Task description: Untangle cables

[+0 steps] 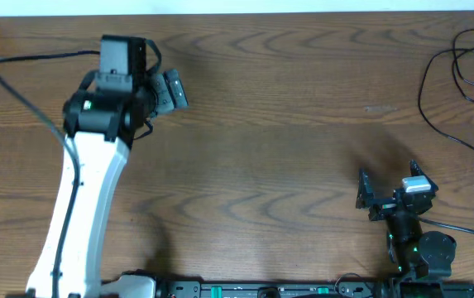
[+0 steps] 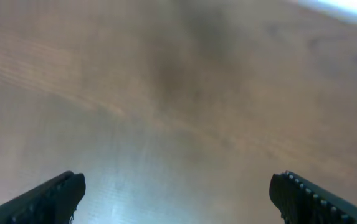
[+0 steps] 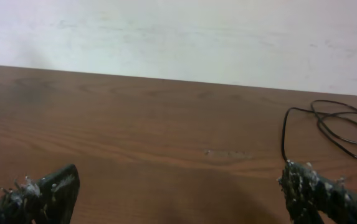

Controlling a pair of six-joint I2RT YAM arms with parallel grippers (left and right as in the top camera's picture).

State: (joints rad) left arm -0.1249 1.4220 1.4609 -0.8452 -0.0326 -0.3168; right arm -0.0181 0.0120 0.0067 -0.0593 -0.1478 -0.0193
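While left pincer (image 2: 178, 186) and right pincer (image 3: 178, 180) gape, black cable (image 1: 422, 91) sprawls far-right, lengthwise near-to-far.

Nothing legible from where I stand: no word, label, brand or number shows on the brown wood-grain table (image 1: 270, 149).

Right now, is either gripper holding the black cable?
No, the black cable lies loose near the right edge of the table, apart from the open right gripper and far from the open left gripper.
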